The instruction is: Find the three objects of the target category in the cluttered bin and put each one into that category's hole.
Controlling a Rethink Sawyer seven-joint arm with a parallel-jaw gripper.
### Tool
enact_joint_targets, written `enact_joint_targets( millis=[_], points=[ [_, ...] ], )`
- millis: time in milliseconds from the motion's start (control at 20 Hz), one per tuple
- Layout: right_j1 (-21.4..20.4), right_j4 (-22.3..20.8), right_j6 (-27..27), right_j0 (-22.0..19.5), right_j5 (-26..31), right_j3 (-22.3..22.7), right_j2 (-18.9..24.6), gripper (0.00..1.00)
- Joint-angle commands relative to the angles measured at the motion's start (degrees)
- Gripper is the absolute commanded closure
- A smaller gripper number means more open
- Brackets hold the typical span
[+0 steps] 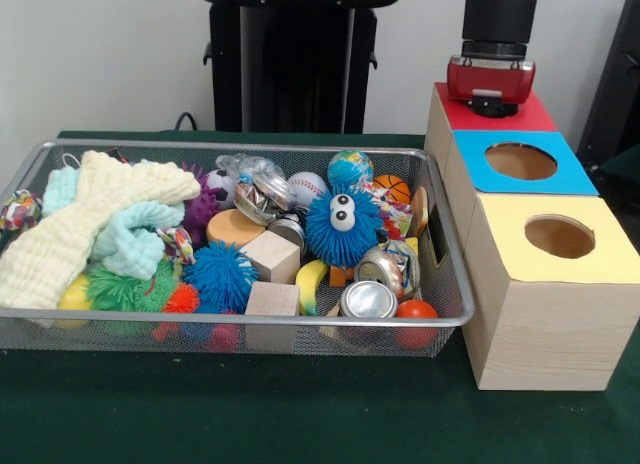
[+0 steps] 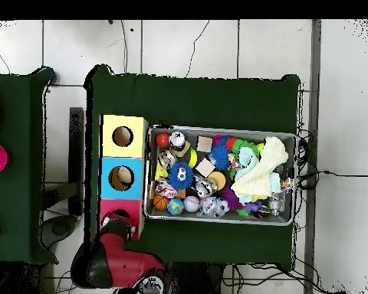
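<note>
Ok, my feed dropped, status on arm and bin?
Gripper over red-topped box, hiding its hole; grip state unclear. Bin full; no target toys visible. Fuzzy blue ball on top.

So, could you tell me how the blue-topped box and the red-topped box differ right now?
The blue-topped box shows its round hole open in both views, while the red-topped box has its hole covered by the gripper directly above it. The blue-topped box sits mid-row; the red-topped box sits at the end nearest the robot. Both are pale wooden boxes beside the bin.
</note>
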Motion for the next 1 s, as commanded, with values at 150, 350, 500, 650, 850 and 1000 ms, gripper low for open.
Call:
enact_joint_targets(
  millis=[150, 350, 500, 650, 850, 1000],
  points=[
    [-6.0, 5.0, 10.3, 0.0, 7.2, -2.6, -0.9, 1.00],
    [-11.1, 9.0, 7.4, 5.3, 17.2, -3.4, -6.8, 1.00],
    [-13.0, 9.8, 7.2, 8.4, 23.2, -4.9, -10.8, 1.00],
    [-13.4, 9.1, 8.1, 8.5, 23.8, -5.1, -11.1, 1.00],
    [-13.2, 7.5, 9.3, 7.1, 22.7, -4.8, -9.7, 1.00],
    [-13.1, 7.1, 9.6, 6.7, 22.4, -4.8, -9.3, 1.00]
  ],
)
